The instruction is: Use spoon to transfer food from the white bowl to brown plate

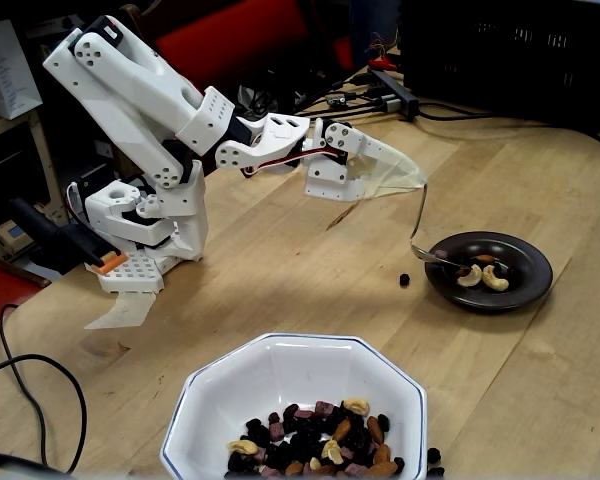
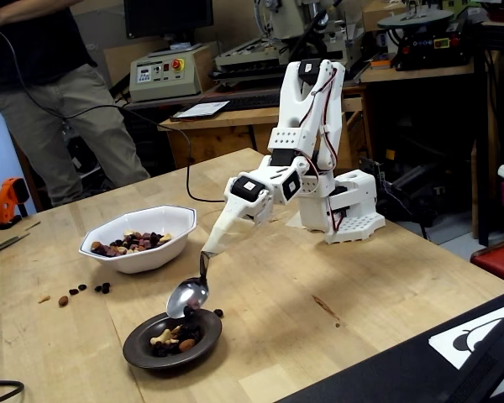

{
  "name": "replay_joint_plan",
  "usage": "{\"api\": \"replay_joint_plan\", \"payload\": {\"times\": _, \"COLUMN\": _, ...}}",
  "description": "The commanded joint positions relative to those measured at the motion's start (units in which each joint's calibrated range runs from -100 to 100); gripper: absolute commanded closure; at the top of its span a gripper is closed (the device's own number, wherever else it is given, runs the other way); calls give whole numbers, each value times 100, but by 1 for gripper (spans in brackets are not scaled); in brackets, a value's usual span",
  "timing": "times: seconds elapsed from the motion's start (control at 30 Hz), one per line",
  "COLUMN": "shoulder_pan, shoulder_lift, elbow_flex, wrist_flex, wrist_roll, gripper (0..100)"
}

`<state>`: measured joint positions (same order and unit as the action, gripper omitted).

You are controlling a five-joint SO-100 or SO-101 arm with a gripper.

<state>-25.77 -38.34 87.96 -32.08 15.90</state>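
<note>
My gripper (image 1: 412, 182) (image 2: 210, 249) is shut on the slim handle of the silver spoon (image 1: 427, 254) (image 2: 188, 295). The spoon hangs steeply down, its oval bowl tilted over the rim of the brown plate (image 1: 530, 268) (image 2: 141, 353). Cashews, an almond and dark pieces of food (image 1: 483, 275) (image 2: 175, 337) lie in the plate's centre. The white bowl (image 1: 280, 375) (image 2: 151, 256) stands apart from the plate and holds a heap of trail mix (image 1: 320, 445) (image 2: 130, 243).
A loose raisin (image 1: 404, 279) (image 2: 217, 312) lies on the wooden table beside the plate. Several spilled pieces (image 2: 76, 291) lie near the white bowl. The arm's base (image 1: 145, 240) (image 2: 344, 214) is clamped on the table. A person (image 2: 50, 84) stands at the table's far side.
</note>
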Motion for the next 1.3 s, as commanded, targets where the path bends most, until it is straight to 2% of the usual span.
{"api": "replay_joint_plan", "payload": {"times": 0.0, "shoulder_pan": 21, "shoulder_lift": -30, "elbow_flex": -150, "wrist_flex": 6, "wrist_roll": 381, "gripper": 96}}
{"api": "replay_joint_plan", "payload": {"times": 0.3, "shoulder_pan": 21, "shoulder_lift": -98, "elbow_flex": -159, "wrist_flex": 6, "wrist_roll": 1006, "gripper": 96}}
{"api": "replay_joint_plan", "payload": {"times": 0.77, "shoulder_pan": 28, "shoulder_lift": -98, "elbow_flex": -212, "wrist_flex": 14, "wrist_roll": 1011, "gripper": 96}}
{"api": "replay_joint_plan", "payload": {"times": 1.27, "shoulder_pan": 36, "shoulder_lift": -47, "elbow_flex": -2071, "wrist_flex": 14, "wrist_roll": -181, "gripper": 96}}
